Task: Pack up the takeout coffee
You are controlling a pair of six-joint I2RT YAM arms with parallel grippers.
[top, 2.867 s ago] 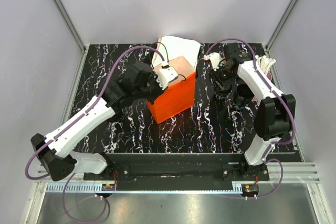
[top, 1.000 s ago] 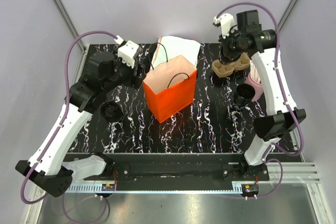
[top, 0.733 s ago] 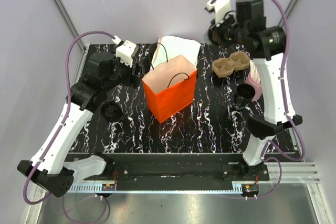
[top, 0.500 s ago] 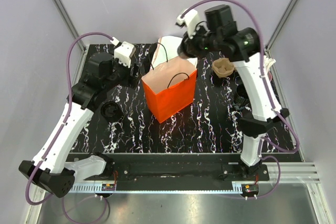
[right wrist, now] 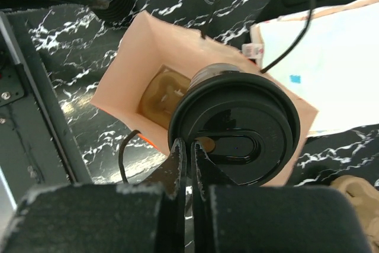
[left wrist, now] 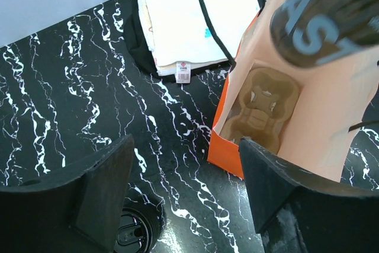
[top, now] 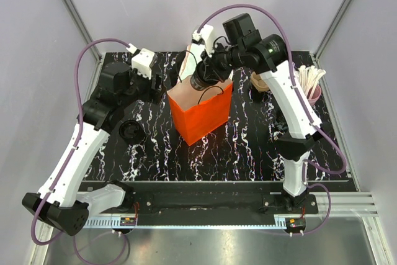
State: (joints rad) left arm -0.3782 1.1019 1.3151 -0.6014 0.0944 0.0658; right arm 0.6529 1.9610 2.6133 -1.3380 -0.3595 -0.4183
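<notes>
Just past the right fingers (right wrist: pixel 177 167) the cup (right wrist: pixel 231 128) is black with pale grey lettering, below it an orange bag (top: pixel 205 122) lined peach holds a tan tray (left wrist: pixel 260 108), on a black table (top: pixel 248 147) veined white.

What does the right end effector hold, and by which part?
The takeout coffee, pinched at the rim of its lid, above the orange bag.

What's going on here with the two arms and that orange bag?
The right gripper is pinched shut on the lid rim of the takeout coffee, holding it over the open mouth of the orange bag. A cardboard cup carrier sits at the bottom of the bag. The left gripper hangs open beside the bag, holding nothing. The coffee is not yet inside.
</notes>
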